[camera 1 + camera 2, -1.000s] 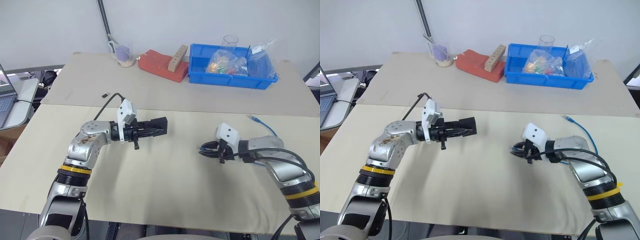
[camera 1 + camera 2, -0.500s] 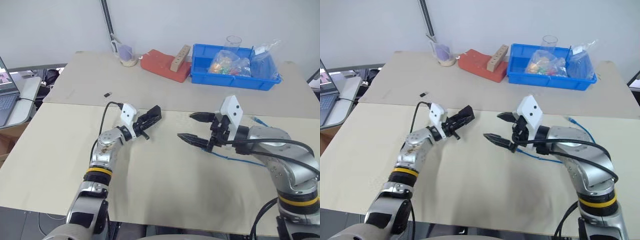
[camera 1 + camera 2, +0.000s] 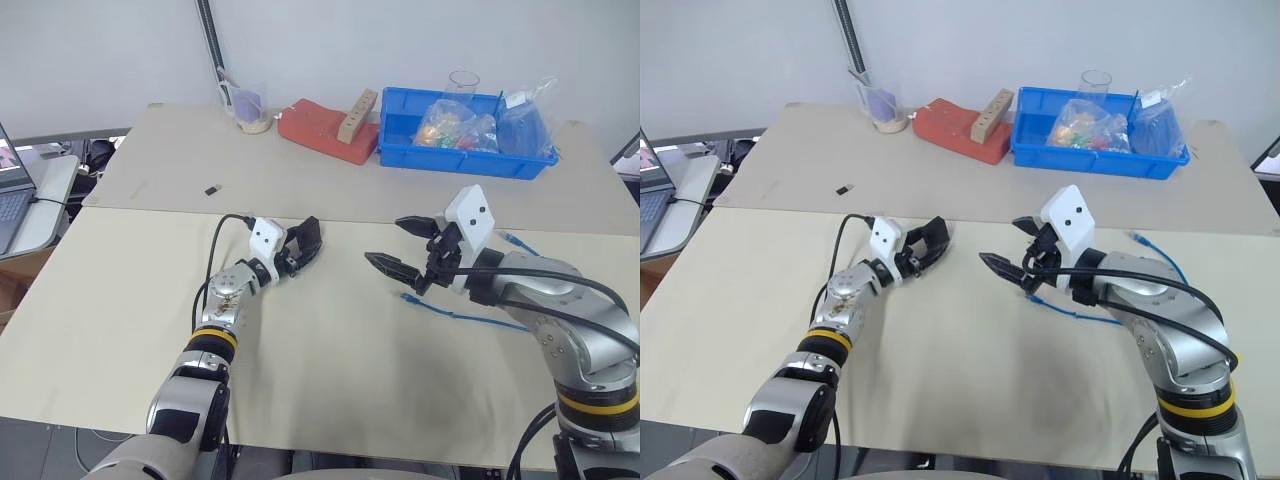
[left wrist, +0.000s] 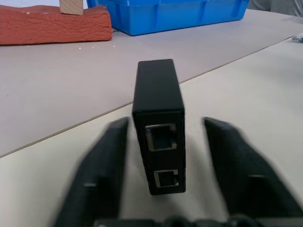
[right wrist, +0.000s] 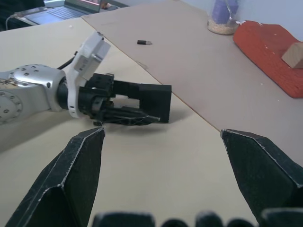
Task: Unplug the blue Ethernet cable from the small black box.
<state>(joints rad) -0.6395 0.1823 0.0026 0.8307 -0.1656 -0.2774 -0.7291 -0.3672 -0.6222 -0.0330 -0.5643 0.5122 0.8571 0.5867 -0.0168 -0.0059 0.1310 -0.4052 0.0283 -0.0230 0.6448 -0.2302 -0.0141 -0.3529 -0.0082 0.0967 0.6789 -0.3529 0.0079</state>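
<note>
blue Ethernet cable (image 3: 470,318), small black box (image 4: 158,118)

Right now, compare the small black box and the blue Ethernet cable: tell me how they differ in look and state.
The small black box is a rigid matte black block; the blue Ethernet cable is a thin bright-blue cord. The box sits between the left end effector's spread fingers, both ports empty; the cable lies loose on the table below the open right end effector, unplugged. Both rest on the same tan table.

Likely a robotics lab, plain worktables (image 3: 330,370), blue parts bin (image 3: 460,158), laptop (image 3: 12,190) on side desk
</note>
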